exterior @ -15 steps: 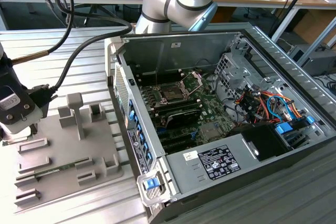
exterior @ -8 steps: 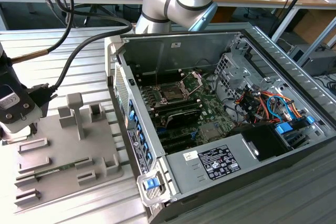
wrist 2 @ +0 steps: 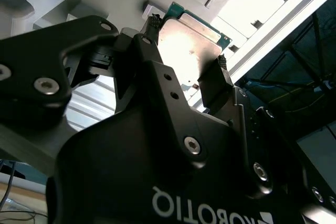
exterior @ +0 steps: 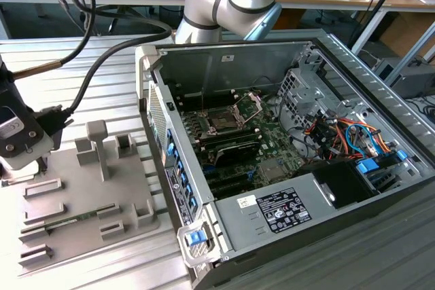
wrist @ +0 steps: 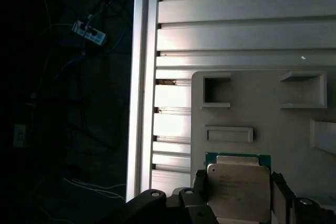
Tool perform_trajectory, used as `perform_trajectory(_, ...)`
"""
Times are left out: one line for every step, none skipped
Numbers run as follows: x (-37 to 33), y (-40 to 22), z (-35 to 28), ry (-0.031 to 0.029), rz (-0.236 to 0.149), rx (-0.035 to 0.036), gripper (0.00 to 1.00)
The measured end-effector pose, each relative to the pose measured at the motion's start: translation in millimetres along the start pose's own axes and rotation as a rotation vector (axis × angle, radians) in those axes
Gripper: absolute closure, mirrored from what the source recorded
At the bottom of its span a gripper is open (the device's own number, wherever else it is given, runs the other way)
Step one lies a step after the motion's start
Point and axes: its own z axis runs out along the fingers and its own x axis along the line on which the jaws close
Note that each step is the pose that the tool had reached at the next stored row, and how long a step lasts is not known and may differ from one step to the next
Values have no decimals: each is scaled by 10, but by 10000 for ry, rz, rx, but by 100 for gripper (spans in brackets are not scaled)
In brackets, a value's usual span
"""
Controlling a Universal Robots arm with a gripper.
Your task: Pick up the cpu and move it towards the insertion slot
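Over the grey tray (exterior: 75, 185): the gripper (wrist: 238, 177) sits low at the exterior view's left, well apart from the open computer case (exterior: 158, 100).
Grip: in both wrist views the two black fingers (wrist 2: 148, 45) press on opposite edges of the cpu (wrist: 239, 195). They are clamped on it, and its pale metal top is bare between them.
Where the cpu is: between the fingertips, at the end of the tray nearest the edge of the slatted table (wrist: 236, 24), with a thin green rim showing along one side of the chip.
Step in hand: the pick-up, as I read it. The grasp is made, but the carry is not under way, since the insertion slot (exterior: 223, 121) lies inside the case toward the exterior view's right, well apart from the gripper.
What the carry calls for: in my judgement, a straight rise off the tray, the chip kept level, and enough height to pass over the case wall. The hold must stay steady, because only two thin edges are gripped.
Hard to make out: whether the cpu rests on the tray or has just left it — both wrist views look along the fingers, so no gap can be judged.
Cut off: the exterior view's left edge crops the wrist, and cables cross in front of it.
Socket detail: the metal frame looks hinged up, but the contacts are too small to tell.
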Motion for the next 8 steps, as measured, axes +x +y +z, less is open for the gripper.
perform_trajectory(0,0,-2,-1,0,-1,45)
perform_trajectory(0,0,-6,1,0,0,45)
perform_trajectory(0,0,-9,0,0,0,45)
perform_trajectory(0,0,-11,0,0,0,45)
perform_trajectory(0,0,-16,0,0,0,45)
perform_trajectory(0,1,-19,1,0,1,45)
perform_trajectory(0,1,-21,0,0,0,45)
perform_trajectory(0,1,-27,1,0,0,45)
